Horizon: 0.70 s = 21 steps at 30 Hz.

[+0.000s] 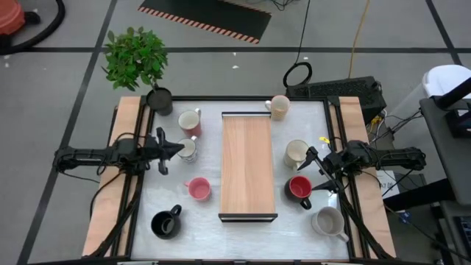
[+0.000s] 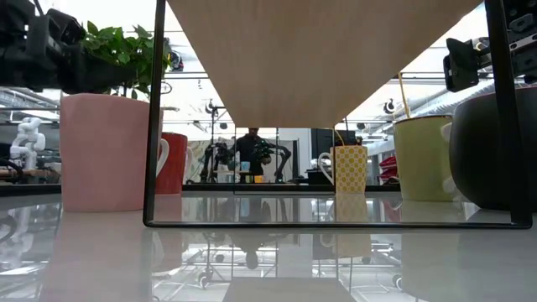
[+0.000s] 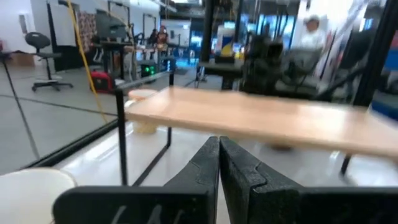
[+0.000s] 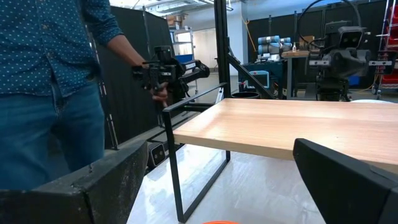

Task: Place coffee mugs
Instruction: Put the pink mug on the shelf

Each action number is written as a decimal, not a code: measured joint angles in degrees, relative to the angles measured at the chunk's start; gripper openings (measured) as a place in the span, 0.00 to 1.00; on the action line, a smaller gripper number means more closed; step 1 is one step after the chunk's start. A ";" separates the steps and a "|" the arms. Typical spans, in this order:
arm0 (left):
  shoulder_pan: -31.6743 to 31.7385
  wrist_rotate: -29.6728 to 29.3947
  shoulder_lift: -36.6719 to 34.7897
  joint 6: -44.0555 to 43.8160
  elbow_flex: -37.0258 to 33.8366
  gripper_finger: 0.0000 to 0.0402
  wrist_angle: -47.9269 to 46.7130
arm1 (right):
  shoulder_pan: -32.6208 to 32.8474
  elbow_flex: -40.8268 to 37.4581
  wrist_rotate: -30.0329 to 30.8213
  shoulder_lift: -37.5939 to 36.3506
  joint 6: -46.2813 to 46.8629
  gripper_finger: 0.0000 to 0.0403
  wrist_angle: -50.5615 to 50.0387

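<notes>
Red ceramic mug (image 1: pixel 299 188) sits near the table's right edge, right under the spread-open right gripper (image 1: pixel 318 171), so that arm's clearly nearer. Left gripper (image 1: pixel 176 148) is pinched closed, empty, over a white mug (image 1: pixel 187 150) toward the left edge.

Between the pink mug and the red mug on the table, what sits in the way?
In the high view, the wooden shelf stands between the pink mug and the red mug, its lower end crossing the line between them.
</notes>
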 joint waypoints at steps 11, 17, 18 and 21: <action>-3.20 -2.38 4.83 0.79 5.50 0.05 0.46 | 0.00 0.01 0.01 0.00 0.00 0.97 0.00; -4.09 -1.91 12.50 -0.83 15.30 0.05 -2.31 | 0.00 0.02 0.02 0.00 0.01 0.97 0.00; -4.10 -1.89 13.80 -1.92 17.14 0.05 -3.64 | 0.00 0.01 0.01 0.00 0.01 0.97 0.00; -4.10 -1.92 18.02 -5.97 23.18 0.05 -8.38 | 0.00 0.00 0.00 0.00 0.00 0.97 0.00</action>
